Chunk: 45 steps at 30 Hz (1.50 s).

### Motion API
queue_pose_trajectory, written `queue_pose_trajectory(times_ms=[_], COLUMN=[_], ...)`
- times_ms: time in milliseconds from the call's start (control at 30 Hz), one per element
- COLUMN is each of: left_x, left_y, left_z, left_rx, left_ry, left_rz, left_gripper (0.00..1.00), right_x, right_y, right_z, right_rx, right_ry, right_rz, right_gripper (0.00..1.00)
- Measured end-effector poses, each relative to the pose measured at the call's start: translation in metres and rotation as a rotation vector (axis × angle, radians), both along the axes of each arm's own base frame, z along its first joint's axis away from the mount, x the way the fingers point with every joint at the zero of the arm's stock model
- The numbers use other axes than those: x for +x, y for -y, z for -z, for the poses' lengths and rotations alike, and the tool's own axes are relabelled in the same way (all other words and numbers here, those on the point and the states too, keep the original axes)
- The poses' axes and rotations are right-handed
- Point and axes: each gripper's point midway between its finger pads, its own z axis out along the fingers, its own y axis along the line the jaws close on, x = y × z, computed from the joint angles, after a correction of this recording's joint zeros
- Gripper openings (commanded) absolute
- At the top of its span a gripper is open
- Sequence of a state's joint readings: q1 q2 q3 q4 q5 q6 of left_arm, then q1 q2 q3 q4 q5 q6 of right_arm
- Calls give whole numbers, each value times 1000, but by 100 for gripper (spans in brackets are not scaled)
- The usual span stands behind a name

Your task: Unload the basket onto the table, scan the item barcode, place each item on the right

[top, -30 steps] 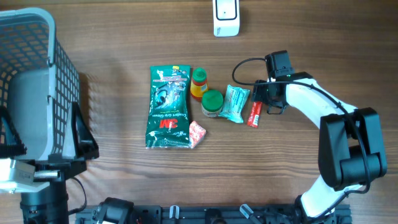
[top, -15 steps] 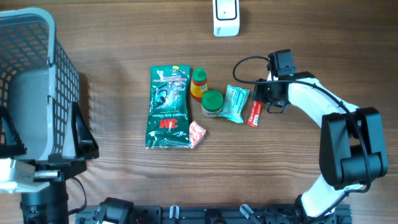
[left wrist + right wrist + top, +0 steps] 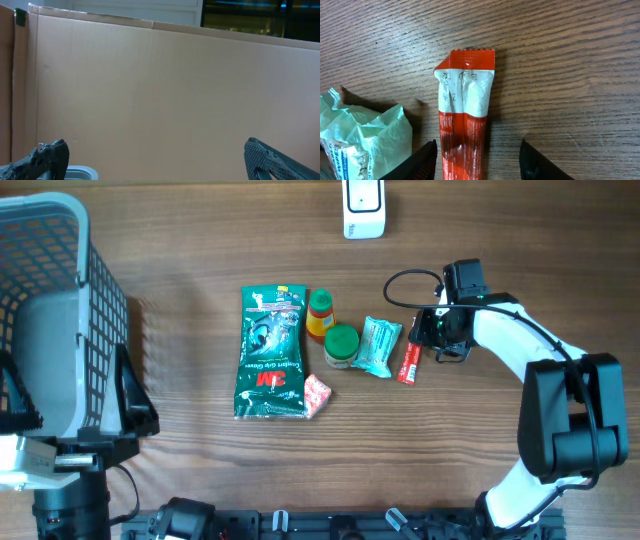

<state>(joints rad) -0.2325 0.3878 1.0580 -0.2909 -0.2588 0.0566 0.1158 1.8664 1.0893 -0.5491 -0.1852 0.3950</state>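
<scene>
Just changed: the right arm's wrist has slid a little to the right since a second ago, and its jaws have drawn in from a wider spread. The red stick sachet [image 3: 465, 115] has not moved on the wooden table [image 3: 200, 240].
Right gripper [image 3: 479, 162]: half-spread, a finger on each side of the sachet's near end, bare wood showing beside the right finger. It holds nothing.
Left gripper [image 3: 155, 160]: spread wide and empty, parked over by the wire basket [image 3: 95, 290] at the left, facing a cardboard wall.
Meaning for the task: I'd say it is lining up on the sachet. The pick is not made, so scanning has not begun.
Task's thing: the sachet lies right of the cluster, just beside the pale green wrapper [image 3: 378, 346].
Scanner: the white unit [image 3: 363, 208] sits at the far edge, well apart from the items.
Readable writing: "3M" on the green pouch [image 3: 270, 352]. Faint date-code digits sit on the sachet's white band, too blurred to read.
Barcode: one shows on the sachet's upturned face, near its lower end.
</scene>
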Motion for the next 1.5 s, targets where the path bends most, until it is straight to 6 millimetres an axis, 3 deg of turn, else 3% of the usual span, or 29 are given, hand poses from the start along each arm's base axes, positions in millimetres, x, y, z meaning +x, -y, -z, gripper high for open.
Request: queue_pose_trajectory(times_ms=[300,467,500,633,800,900,1000,1100,1400,1500], left_x=[0,0,0,0,0,0,0,0,0,0], left_y=[0,0,0,0,0,0,0,0,7,10], left_z=[0,0,0,0,0,0,0,0,0,0], left_rx=[0,0,0,0,0,0,0,0,0,0], left_ry=[1,0,0,0,0,0,0,1,0,0], left_rz=[0,0,0,0,0,0,0,0,43,65], left_gripper=[100,100,100,100,100,100,100,100,100,100], right_x=[16,28,28,28,30,32,31,29,26,14], right_y=[4,5,5,1,-9,-11,-8,-2,-1,-6], right_z=[7,10,10,11,10,10,12,14,15,14], right_rx=[-34,-32,-32,-21,-39,-69,-122,-171,-144,-98], right_ry=[25,33,33,34,55,70,72,70,45,-29], right_rz=[8,15,15,8,-14,-19,-7,6,41,80], right_gripper=[27,25,25,47,54,47,33,7,4,4])
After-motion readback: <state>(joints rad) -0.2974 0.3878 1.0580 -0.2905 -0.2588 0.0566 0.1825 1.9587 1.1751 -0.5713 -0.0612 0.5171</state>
